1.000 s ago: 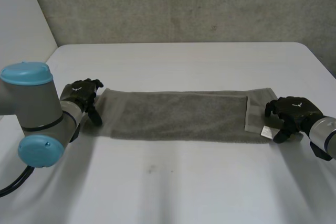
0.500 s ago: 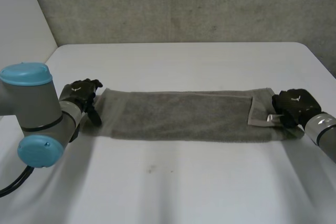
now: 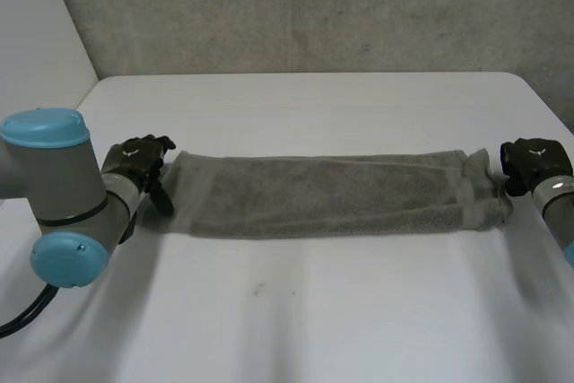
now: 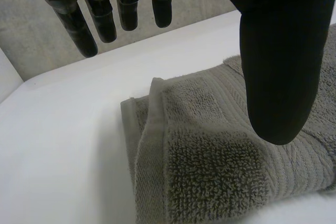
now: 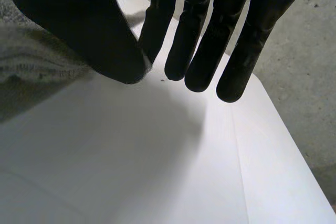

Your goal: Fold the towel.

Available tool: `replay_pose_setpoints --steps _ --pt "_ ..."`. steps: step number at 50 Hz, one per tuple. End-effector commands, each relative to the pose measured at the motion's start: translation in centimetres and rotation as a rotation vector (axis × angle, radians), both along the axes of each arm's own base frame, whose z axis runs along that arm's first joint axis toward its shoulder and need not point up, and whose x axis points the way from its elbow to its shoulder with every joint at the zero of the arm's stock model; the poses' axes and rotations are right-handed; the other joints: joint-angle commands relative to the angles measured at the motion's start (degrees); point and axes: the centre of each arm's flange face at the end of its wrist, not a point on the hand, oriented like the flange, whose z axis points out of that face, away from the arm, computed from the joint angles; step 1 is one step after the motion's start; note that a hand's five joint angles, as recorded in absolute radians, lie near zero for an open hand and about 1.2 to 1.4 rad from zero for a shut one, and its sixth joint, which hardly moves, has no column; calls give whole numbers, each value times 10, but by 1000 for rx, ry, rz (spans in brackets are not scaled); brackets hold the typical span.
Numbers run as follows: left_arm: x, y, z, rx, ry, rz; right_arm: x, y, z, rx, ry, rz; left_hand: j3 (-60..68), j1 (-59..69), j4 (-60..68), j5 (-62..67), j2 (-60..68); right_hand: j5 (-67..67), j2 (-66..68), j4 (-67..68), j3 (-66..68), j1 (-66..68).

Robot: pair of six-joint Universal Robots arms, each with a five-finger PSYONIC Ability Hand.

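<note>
A grey towel (image 3: 323, 196) lies as a long narrow strip across the white table (image 3: 296, 311). My left hand (image 3: 139, 161) rests at the towel's left end, open. In the left wrist view its straight fingers (image 4: 105, 9) stand apart from the thumb (image 4: 273, 51), which hangs over the layered towel end (image 4: 210, 156). My right hand (image 3: 534, 163) is at the towel's right end, which is bunched and drawn toward it. In the right wrist view the thumb (image 5: 94, 30) presses against the fingers (image 5: 210, 35), pinching the towel's edge (image 5: 31, 51).
A grey concrete wall (image 3: 314, 6) runs behind the table's far edge. The table's right edge lies close to my right hand, and a pale wall (image 3: 36, 33) stands at the far left. Bare tabletop lies in front of and behind the towel.
My right hand closed on the folded-over flap at the towel's right end and pulled it out to the right, so the flap is gone and that end is bunched. The left hand stayed still.
</note>
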Motion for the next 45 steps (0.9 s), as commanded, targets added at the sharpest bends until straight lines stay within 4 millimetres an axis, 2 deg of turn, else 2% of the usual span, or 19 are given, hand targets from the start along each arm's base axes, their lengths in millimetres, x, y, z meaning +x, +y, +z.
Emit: replay_pose_setpoints --steps 1,4,7,8,9,11,12,14,16,20,25,28,30,33,41,45 --pt "0 0 0 0 0 0 -1 5 1 45 -2 -4 10 5 11 10 11 -149 -142 -147 -142 -49" --pt "-1 0 0 0 0 -1 -11 9 10 77 -5 -28 10 5 11 10 11 -270 -263 -268 -263 -169" --pt "0 1 0 2 0 -1 -14 11 19 76 -10 -37 8 3 9 8 9 -270 -264 -268 -263 -170" --pt "0 1 0 2 0 -1 -17 15 36 64 -16 -45 8 3 9 8 9 -270 -264 -268 -263 -170" --pt "0 1 0 2 0 -1 -17 15 36 64 -16 -45 8 3 9 8 9 -270 -264 -268 -263 -170" --pt "0 1 0 2 0 -1 -22 25 61 55 -44 -68 10 5 11 10 11 -270 -264 -268 -263 -170" --pt "0 1 0 2 0 -1 -22 25 61 55 -44 -69 10 5 11 10 11 -270 -264 -268 -263 -170" --pt "0 1 0 1 -1 0 -26 37 77 62 -101 -97 8 3 9 8 9 -275 -269 -273 -268 -175" --pt "0 1 0 0 0 0 -29 42 79 77 -133 -114 8 3 9 8 9 -275 -269 -273 -268 -175" --pt "0 1 0 1 -1 0 -35 50 75 118 -190 -142 8 3 9 8 9 -273 -267 -272 -267 -173" --pt "0 2 -1 4 -2 0 -37 63 55 228 -303 -142 8 3 9 8 9 -262 -255 -260 -255 -161" --pt "0 2 2 -2 3 1 -38 64 51 249 -335 -140 8 3 9 8 9 -258 -252 -257 -252 -158" --pt "0 3 7 -10 17 3 -35 63 35 304 -400 -130 8 3 9 8 9 -246 -240 -245 -240 -146" --pt "0 4 9 -12 28 6 -34 61 27 333 -454 -129 6 2 7 7 8 -236 -230 -235 -230 -136" --pt "-1 5 26 -61 165 6 -33 57 23 342 -504 -130 6 2 7 7 8 -235 -228 -233 -228 -134" --pt "-2 6 27 -73 193 -14 -32 56 16 359 -509 -130 6 2 7 7 8 -245 -238 -243 -238 -144"
